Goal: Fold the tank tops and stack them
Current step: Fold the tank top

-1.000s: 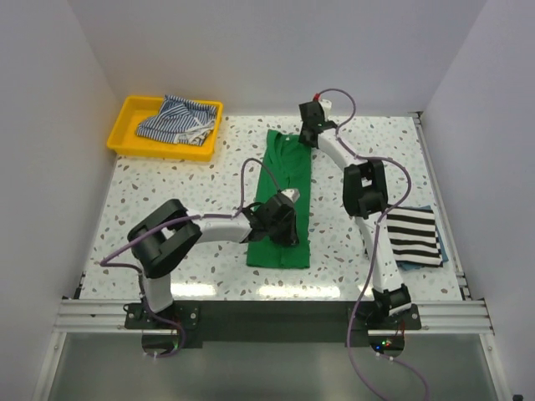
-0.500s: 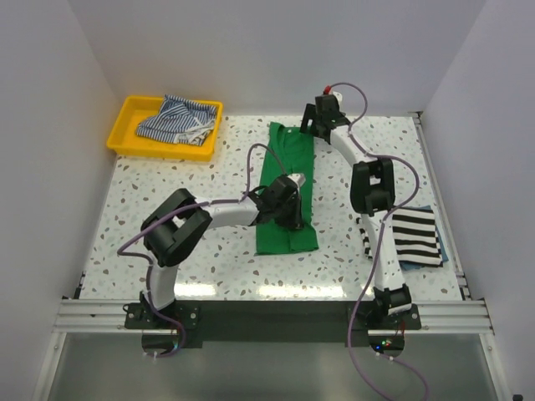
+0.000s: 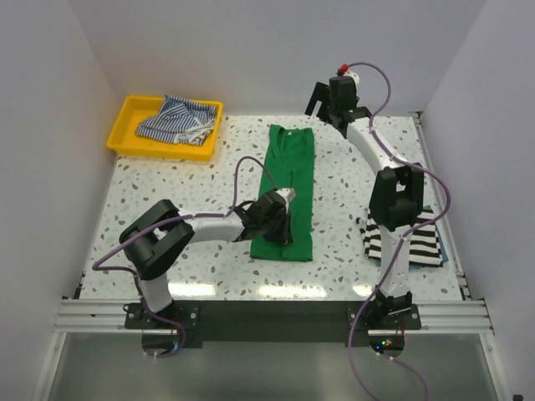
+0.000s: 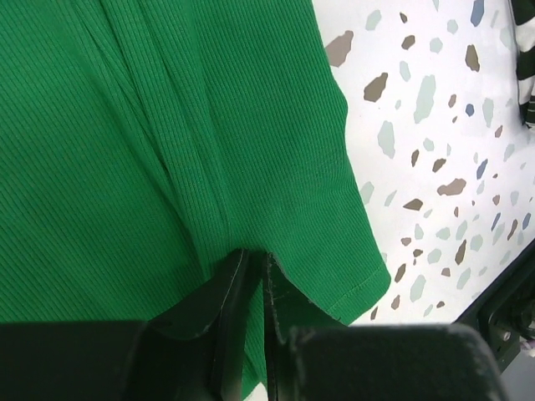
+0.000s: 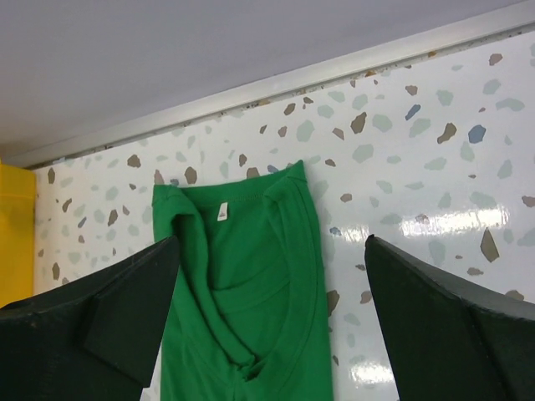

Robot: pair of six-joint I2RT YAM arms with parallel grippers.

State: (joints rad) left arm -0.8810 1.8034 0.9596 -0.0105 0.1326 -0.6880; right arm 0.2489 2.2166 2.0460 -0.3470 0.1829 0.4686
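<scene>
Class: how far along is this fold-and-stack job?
Done: the black-and-white striped top lies folded at right. In hand: the green top, a narrow strip, its near end pinched by the left end effector; the right end effector hangs open near its collar. Left: the blue-and-white striped top, crumpled in the yellow tray.

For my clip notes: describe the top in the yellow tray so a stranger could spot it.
On the table, a yellow tray sits in the far left corner. Crumpled inside lies the blue-and-white striped tank top. Thin stripes set it apart from the plain green tank top mid-table and the broad-striped black-and-white tank top at the right edge.
</scene>
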